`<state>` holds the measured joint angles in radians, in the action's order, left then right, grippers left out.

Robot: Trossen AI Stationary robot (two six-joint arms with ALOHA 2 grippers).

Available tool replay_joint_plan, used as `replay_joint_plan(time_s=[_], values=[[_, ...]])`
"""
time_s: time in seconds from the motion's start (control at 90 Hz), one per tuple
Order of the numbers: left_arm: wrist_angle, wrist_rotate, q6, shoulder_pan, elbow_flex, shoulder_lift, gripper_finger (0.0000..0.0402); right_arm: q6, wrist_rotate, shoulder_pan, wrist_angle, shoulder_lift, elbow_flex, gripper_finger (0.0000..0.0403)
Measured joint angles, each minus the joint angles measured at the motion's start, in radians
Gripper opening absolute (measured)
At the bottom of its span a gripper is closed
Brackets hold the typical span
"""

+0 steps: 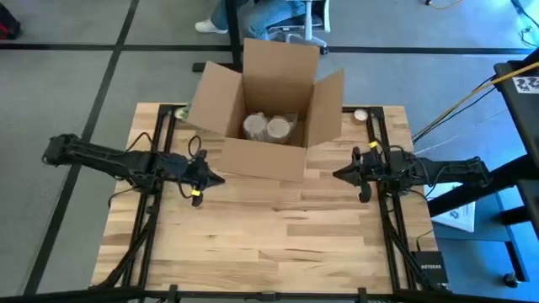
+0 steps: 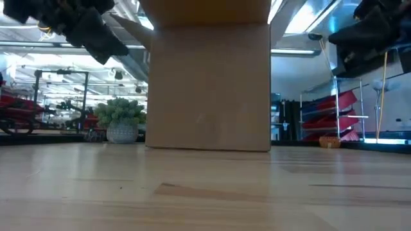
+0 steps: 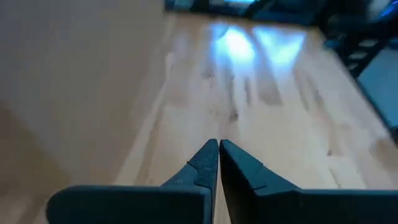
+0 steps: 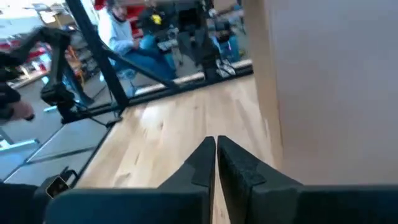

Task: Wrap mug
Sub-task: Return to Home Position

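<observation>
Tabletop (image 1: pixel 278 244) of pale wood, viewed from above. At left, the left gripper (image 1: pixel 219 178) hovers empty, fingers pressed together, pointing inward. In the middle, an open cardboard box (image 1: pixel 261 160) holds two bubble-wrapped mugs (image 1: pixel 269 128). At right, the right gripper (image 1: pixel 338 175) mirrors it, fingers together, holding nothing.

Potted plant (image 2: pixel 120 119) bkgd; person (image 4: pixel 121 34) seated beyond table (image 1: pixel 278 236); router (image 1: pixel 429 271) at corner.

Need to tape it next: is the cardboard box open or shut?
Open. From above, the cardboard box has its flaps spread outward, and two pale wrapped bundles show inside it.
</observation>
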<state>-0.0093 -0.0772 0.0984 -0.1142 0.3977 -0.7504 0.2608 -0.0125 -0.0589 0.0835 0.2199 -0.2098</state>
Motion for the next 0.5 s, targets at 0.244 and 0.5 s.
replay_joint_plan(time_s=[0.244,0.5], values=[[0.201,0.104,0.0,0.027,-0.217,0.184,0.0,-0.033,-0.03,0.0,-0.135,-0.016,0.098,0.0003],[0.135,0.093,0.009,0.047,-0.305,0.476,0.0,-0.033,-0.024,0.0,-0.26,-0.016,0.202,0.0003]])
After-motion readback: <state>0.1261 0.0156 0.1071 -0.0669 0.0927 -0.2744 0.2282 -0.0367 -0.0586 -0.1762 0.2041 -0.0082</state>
